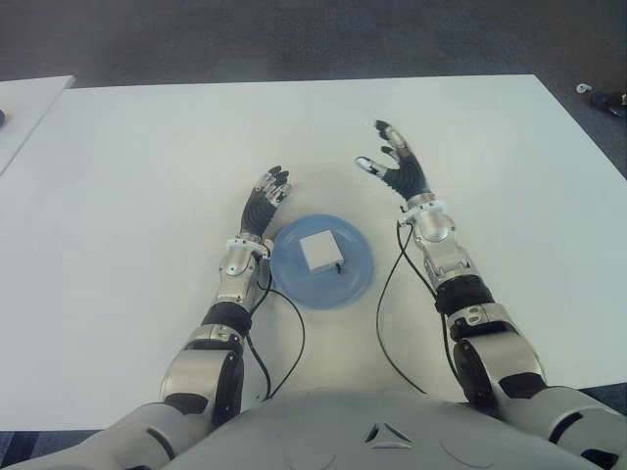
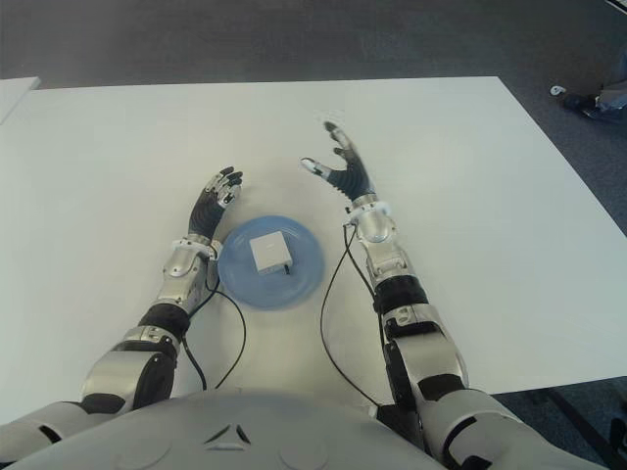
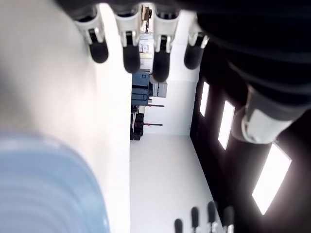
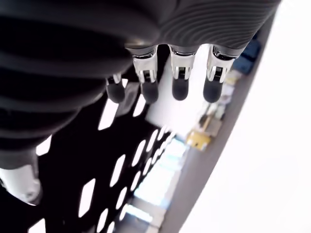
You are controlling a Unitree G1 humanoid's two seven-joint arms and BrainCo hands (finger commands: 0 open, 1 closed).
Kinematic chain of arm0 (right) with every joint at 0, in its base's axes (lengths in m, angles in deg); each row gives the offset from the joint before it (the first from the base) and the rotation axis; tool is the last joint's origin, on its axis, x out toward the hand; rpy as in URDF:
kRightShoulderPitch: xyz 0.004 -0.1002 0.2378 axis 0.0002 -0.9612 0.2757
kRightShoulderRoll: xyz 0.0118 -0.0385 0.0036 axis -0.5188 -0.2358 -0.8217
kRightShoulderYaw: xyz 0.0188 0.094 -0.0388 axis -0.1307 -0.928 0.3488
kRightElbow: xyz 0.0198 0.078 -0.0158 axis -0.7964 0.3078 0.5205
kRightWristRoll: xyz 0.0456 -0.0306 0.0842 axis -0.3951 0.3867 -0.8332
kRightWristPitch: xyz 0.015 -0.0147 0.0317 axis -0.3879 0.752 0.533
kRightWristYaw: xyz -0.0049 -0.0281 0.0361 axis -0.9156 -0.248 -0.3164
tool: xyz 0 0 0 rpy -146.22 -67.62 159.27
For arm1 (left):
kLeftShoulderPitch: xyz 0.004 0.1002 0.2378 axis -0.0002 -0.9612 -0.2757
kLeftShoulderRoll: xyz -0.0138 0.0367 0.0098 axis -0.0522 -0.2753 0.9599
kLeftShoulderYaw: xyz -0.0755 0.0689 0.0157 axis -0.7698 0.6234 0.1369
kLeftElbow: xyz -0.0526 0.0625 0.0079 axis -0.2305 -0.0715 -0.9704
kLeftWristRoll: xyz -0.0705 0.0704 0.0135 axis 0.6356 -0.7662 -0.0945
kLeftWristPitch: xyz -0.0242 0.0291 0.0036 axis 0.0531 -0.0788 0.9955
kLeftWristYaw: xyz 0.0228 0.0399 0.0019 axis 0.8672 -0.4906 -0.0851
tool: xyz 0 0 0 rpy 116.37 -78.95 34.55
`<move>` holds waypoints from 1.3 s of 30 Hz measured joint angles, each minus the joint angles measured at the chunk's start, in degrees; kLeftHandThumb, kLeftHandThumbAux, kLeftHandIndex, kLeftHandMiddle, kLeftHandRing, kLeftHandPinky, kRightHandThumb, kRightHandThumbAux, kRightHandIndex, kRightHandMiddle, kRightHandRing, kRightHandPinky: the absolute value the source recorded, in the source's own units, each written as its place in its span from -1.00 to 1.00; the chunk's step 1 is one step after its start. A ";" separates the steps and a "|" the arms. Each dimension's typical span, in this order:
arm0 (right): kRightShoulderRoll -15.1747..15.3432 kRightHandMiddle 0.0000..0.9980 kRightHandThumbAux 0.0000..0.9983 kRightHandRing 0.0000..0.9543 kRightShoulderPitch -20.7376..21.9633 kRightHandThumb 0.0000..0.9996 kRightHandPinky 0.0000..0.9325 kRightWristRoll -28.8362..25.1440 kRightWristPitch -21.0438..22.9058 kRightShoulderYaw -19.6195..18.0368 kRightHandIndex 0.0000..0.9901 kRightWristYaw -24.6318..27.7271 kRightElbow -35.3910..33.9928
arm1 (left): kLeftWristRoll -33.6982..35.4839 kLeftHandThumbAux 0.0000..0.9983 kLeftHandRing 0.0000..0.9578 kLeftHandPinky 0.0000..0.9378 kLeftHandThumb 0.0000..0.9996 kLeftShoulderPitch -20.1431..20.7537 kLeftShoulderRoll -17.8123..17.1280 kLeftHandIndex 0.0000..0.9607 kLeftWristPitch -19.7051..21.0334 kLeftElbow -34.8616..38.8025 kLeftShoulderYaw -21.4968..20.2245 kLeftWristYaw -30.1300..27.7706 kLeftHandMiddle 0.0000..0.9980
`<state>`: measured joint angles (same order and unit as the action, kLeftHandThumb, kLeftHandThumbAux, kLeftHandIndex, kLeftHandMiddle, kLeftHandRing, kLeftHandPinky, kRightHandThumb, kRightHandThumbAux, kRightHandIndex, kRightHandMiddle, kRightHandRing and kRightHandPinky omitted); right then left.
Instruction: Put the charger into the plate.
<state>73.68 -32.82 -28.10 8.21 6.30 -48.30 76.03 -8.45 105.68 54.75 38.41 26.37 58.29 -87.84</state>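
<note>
A white square charger (image 1: 320, 252) lies in the middle of a round blue plate (image 1: 351, 281) on the white table, with a short dark plug or cord end at its near right corner. My left hand (image 1: 266, 196) shows just left of the plate, fingers stretched out flat and holding nothing. My right hand (image 1: 392, 162) is raised beyond the plate's far right side, fingers spread, palm empty. Both wrist views show straight fingers with nothing between them; the plate's blue rim (image 3: 43, 189) fills a corner of the left wrist view.
The white table (image 1: 147, 176) spreads wide on all sides of the plate. Thin black cables (image 1: 384, 323) trail from both wrists toward my body. A second white table edge (image 1: 24, 103) shows at far left, dark floor beyond.
</note>
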 measured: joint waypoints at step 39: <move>-1.99 -0.93 0.43 -0.99 2.35 -0.97 -0.94 -11.81 -3.41 -10.18 -0.97 9.94 21.30 | 2.87 0.05 -0.79 -0.79 -1.00 -0.12 0.02 -0.97 0.65 0.60 -3.06 0.12 -0.77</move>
<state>71.69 -30.46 -39.91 4.80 -3.88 -38.36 97.33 -5.58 105.56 54.78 39.06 26.97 55.23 -87.72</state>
